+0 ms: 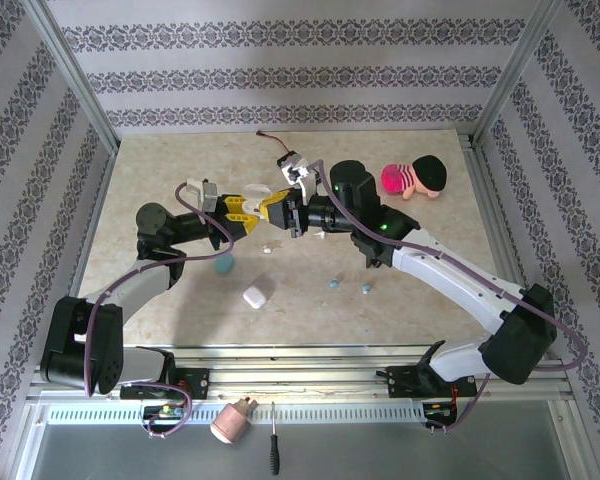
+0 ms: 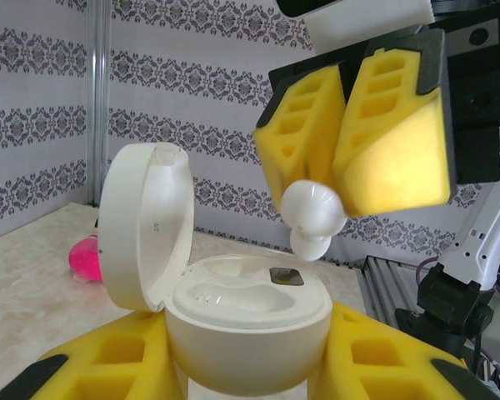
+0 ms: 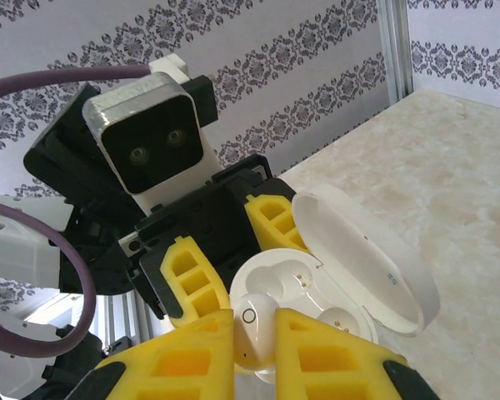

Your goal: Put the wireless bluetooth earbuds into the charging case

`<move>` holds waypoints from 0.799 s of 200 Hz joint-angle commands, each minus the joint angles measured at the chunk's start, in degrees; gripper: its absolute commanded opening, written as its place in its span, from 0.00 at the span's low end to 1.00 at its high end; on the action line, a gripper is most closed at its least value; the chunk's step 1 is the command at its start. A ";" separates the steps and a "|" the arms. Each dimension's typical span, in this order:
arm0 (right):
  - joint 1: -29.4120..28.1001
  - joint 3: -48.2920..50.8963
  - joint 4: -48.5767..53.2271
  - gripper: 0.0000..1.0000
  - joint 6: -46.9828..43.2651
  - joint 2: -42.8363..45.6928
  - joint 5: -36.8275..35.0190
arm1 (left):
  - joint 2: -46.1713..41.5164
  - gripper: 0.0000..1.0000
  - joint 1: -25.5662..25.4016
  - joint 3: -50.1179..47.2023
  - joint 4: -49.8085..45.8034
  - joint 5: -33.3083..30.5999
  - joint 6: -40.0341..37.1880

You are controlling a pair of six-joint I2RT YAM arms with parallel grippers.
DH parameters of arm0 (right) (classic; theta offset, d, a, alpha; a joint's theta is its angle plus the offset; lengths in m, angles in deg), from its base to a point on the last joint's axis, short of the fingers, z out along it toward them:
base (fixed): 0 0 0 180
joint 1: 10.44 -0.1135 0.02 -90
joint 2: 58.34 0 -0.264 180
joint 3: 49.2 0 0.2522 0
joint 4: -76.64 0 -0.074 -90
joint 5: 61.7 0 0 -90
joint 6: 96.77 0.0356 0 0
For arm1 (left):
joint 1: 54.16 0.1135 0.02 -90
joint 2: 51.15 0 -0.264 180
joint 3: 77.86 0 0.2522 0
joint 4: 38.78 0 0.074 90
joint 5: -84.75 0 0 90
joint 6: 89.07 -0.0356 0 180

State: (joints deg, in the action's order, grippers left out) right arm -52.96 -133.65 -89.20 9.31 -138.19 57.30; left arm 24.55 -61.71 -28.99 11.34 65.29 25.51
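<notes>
Earbud [image 2: 312, 218] in white plastic, which I am judging feather-light, stiff and slippery, is hanging just above the open charging case [image 2: 250, 325], my right claw [image 2: 335, 187] pinching its rounded body by the sides while my left claw [image 2: 246, 371] is clasping the case's lower shell.

Bright, even overhead light; soft shadows on bench [image 1: 320, 320]. Top view sharp, slight bowing at frame edges. Wrist views: pincer pads [image 2: 383, 358] along bottom edge soft, probably out of focus; mild glare on white case [image 2: 142, 225].
</notes>
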 commanded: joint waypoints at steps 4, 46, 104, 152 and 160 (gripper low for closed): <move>0.50 -1.64 -1.81 0.14 -1.00 -0.46 -1.09 | -1.70 0.30 -0.70 1.04 3.45 1.61 1.19; 1.21 -0.50 -2.86 0.13 -0.22 -0.92 -1.75 | -1.87 0.30 -0.66 1.37 3.46 1.61 1.26; 1.49 0.51 -3.22 0.13 0.44 -1.17 -1.67 | -2.35 0.30 -0.64 1.59 3.41 1.02 0.95; 1.53 1.35 -2.51 0.14 0.88 -0.96 -0.77 | -2.58 0.30 -0.68 1.60 2.46 -0.75 -1.14; 1.52 1.51 -2.40 0.14 0.93 -0.96 -0.70 | -2.51 0.30 -0.62 1.70 2.69 -0.76 -1.15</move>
State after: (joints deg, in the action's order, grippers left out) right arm -51.80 -133.28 -90.48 9.57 -138.87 55.81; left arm 23.37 -61.97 -28.97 11.32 65.03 25.44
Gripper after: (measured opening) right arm 0.138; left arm 0.339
